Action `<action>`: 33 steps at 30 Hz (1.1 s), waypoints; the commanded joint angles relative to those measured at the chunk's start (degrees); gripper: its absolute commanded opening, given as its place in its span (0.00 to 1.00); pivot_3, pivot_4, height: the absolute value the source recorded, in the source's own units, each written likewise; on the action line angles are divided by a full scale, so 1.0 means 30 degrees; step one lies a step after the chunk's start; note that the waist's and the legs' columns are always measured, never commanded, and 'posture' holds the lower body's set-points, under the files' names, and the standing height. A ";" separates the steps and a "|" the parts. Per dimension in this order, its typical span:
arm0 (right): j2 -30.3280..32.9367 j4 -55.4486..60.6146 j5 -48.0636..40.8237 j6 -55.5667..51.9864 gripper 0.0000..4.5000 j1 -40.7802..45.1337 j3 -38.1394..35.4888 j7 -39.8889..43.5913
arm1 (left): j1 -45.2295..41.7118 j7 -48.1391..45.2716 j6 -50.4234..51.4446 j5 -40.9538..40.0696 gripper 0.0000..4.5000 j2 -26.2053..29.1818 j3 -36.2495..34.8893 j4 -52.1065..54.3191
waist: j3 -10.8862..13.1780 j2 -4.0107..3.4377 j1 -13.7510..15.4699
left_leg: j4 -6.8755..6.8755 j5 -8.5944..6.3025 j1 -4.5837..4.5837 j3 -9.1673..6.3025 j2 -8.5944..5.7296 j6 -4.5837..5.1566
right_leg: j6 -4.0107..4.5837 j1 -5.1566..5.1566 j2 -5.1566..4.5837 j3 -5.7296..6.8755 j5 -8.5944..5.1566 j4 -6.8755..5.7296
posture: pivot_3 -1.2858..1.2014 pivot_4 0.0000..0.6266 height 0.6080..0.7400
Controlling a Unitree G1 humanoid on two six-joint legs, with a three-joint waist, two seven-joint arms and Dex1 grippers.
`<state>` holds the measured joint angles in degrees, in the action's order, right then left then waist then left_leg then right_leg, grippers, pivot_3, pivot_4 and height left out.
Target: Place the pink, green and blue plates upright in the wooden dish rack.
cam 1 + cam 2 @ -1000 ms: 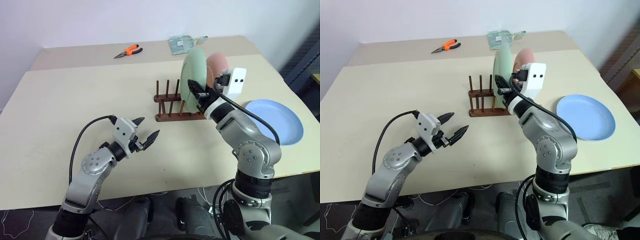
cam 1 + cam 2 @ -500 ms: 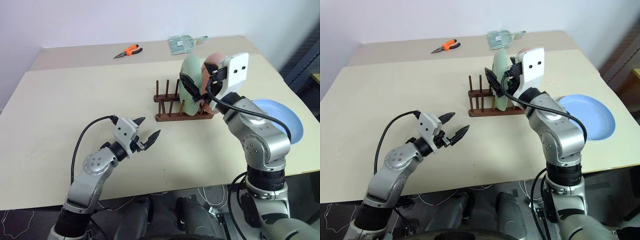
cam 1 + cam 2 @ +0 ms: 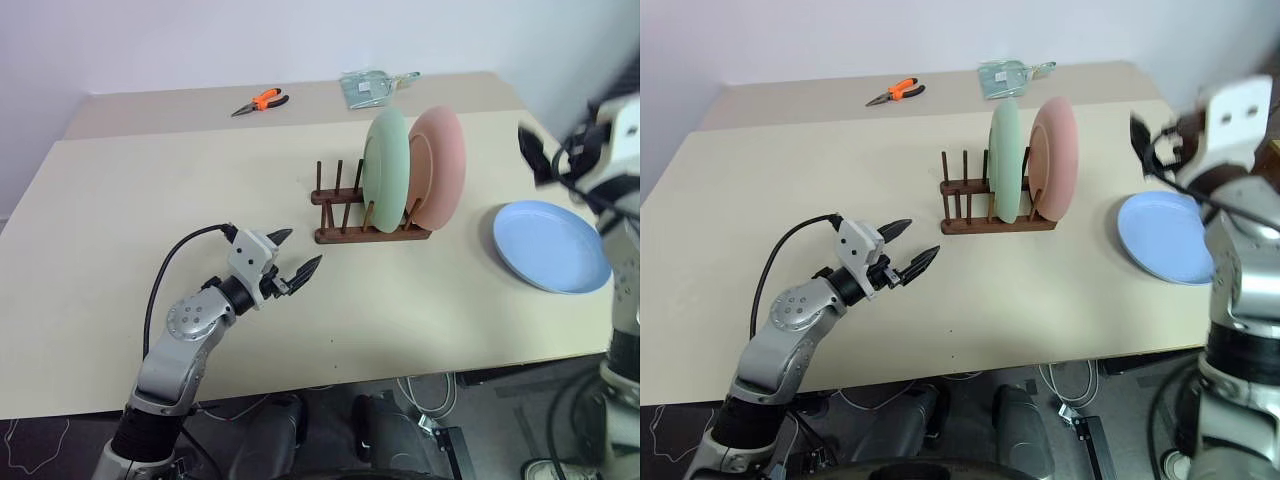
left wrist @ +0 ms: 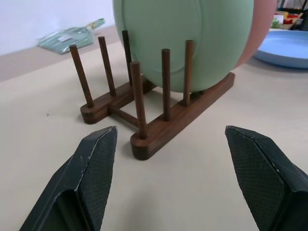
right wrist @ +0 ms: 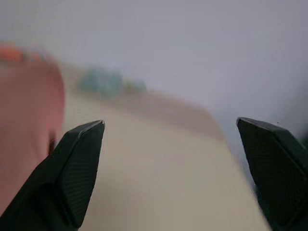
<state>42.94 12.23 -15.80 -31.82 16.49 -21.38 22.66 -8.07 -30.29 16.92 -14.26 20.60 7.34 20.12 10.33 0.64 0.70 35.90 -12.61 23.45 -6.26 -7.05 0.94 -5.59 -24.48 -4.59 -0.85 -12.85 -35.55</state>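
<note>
We log: blue plate point(image 3: 551, 245) flat on table point(image 3: 150, 190), just below our nearer right gripper point(image 3: 535, 158), open and empty; left gripper point(image 3: 292, 268) open, well apart.

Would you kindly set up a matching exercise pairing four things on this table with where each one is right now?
Things:
1. green plate
2. pink plate
3. blue plate
4. orange-handled pliers

Places:
A. lying flat on the table, right of the wooden dish rack
B. upright at the rack's right end
C. at the table's far edge
D. upright in the rack, left of another plate

Pairs: 1-D, 2-B, 3-A, 4-C
</note>
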 commanded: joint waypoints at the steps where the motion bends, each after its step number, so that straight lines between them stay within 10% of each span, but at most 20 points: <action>1: -0.0387 0.1309 0.0264 -0.0621 0.99 -0.1963 0.0938 0.0372 | -0.0470 -0.0550 -0.0556 -0.0091 0.82 -0.0034 0.0100 -0.0003 | 0.0002 -0.0055 -0.0058 | 0.0005 0.0000 0.0000 0.0007 0.0009 0.0000 | 0.0001 -0.0002 0.0004 -0.0003 0.0000 -0.0003 | 0.52 0.24 0.91; 9: -0.1238 -0.0670 0.3528 -0.0089 0.94 -0.3923 0.3455 -0.1709 | -0.0621 -0.0869 -0.0593 0.0035 0.82 -0.0125 0.0178 -0.0126 | -0.0009 -0.0115 0.0036 | 0.0048 -0.0002 0.0001 0.0017 0.0001 -0.0002 | 0.0034 0.0013 -0.0002 -0.0011 -0.0022 0.0000 | 0.52 0.24 0.91; 18: -0.1513 -0.1647 0.4259 0.0580 0.03 -0.3128 0.3424 -0.2121 | -0.0339 -0.0766 -0.0539 0.0146 0.82 -0.0007 0.0117 0.0143 | -0.0010 -0.0118 0.0018 | 0.0046 -0.0001 0.0002 0.0016 -0.0002 -0.0001 | 0.0008 0.0011 0.0002 -0.0009 -0.0007 -0.0002 | 0.52 0.24 0.91; 27: -0.2024 0.1466 0.2847 0.2062 0.01 0.2082 0.1415 -0.3012 | -0.0194 0.0344 -0.1379 0.0837 0.82 -0.0159 -0.0768 -0.0669 | 0.0043 -0.0233 -0.0047 | 0.0054 -0.0001 0.0003 0.0031 -0.0003 0.0000 | -0.0007 0.0003 0.0005 -0.0023 0.0004 -0.0008 | 0.52 0.24 0.91; 33: -0.4346 0.4833 -0.5983 -0.1278 0.01 0.8786 -0.0265 -0.2038 | -0.0505 0.1956 -0.3036 0.1961 0.82 -0.0263 -0.1894 -0.2219 | 0.0033 -0.0217 0.0024 | 0.0001 -0.0002 0.0002 -0.0010 0.0020 -0.0005 | -0.0032 -0.0020 0.0024 0.0018 0.0016 -0.0023 | 0.52 0.24 0.91</action>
<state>31.02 23.72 -26.21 -32.60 41.61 -20.19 16.20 -8.89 -25.79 10.15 -9.46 19.90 3.45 13.48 10.43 -0.01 0.77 35.90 -12.62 23.46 -6.33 -6.99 0.93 -5.68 -24.51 -4.53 -0.78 -12.80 -35.60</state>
